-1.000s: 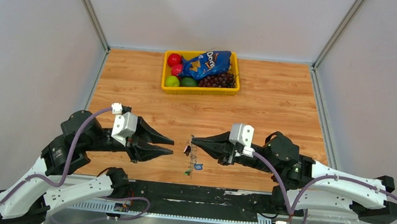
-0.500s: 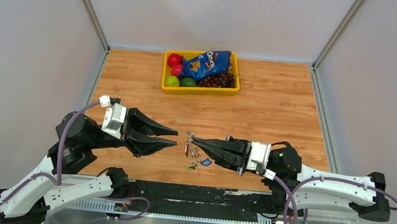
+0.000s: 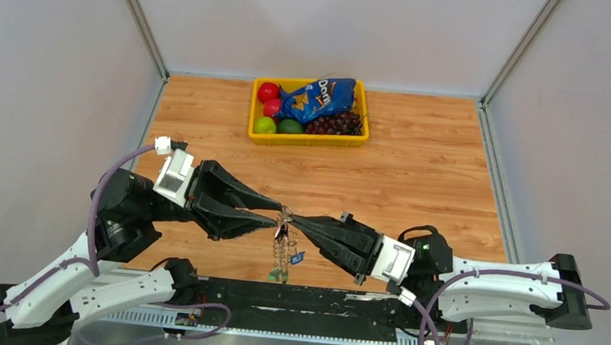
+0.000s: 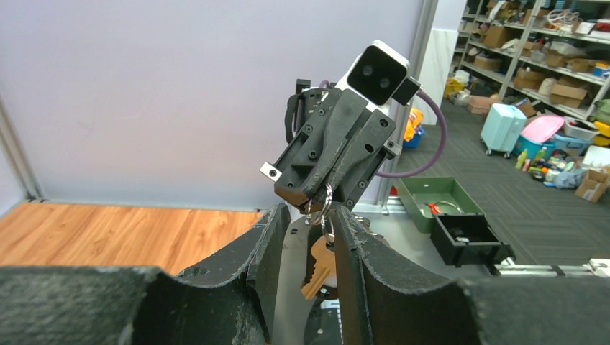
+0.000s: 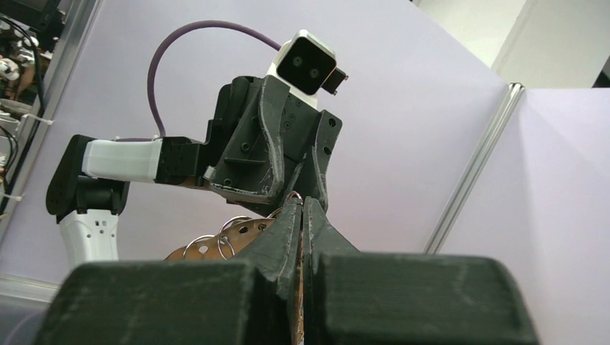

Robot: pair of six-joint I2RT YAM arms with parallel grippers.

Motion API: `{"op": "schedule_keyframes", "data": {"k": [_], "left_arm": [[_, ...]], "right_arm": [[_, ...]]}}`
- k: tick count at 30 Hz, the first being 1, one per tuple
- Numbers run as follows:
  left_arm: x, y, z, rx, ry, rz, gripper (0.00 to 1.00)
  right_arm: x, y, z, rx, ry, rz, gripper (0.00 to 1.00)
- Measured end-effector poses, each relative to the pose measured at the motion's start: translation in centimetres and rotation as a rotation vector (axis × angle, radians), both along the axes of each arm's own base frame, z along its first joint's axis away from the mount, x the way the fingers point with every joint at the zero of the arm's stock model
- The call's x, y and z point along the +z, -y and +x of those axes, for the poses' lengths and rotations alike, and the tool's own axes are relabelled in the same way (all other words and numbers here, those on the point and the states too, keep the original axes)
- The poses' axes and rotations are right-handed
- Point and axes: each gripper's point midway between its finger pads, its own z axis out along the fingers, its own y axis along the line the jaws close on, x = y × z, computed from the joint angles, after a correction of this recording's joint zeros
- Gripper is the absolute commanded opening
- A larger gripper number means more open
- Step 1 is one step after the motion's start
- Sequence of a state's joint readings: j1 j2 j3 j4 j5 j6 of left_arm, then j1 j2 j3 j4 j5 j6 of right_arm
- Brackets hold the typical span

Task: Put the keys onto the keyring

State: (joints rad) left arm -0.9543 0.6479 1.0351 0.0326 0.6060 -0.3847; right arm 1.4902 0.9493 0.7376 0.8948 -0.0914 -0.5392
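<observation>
Right gripper [image 3: 290, 217] is clamped shut on a small ring [image 4: 321, 204]. A key [image 4: 319, 263] hangs tip-down beneath it, between the left gripper's [image 3: 276, 218] half-open, empty fingers. The dangling bunch below blurs together.

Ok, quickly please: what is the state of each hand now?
Left hand: open, its fingers either side of a hanging key.
Right hand: closed, pinching the keyring that the key hangs from.
</observation>
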Motion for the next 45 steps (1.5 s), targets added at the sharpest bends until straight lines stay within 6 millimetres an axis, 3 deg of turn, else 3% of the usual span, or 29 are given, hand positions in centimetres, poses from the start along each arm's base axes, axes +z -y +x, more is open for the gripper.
{"op": "schedule_keyframes", "data": {"k": [15,45], "left_arm": [[-0.1,0.1,-0.5,-0.035,-0.018,-0.006,0.34],[-0.4,0.5,-0.1,-0.033,-0.028,0.007,0.28]], "right_arm": [[0.9,0.0,0.2,-0.101,0.066,0.066,0.00],[1.6,0.6,-1.7,-0.031,0.109,0.092,0.00]]}}
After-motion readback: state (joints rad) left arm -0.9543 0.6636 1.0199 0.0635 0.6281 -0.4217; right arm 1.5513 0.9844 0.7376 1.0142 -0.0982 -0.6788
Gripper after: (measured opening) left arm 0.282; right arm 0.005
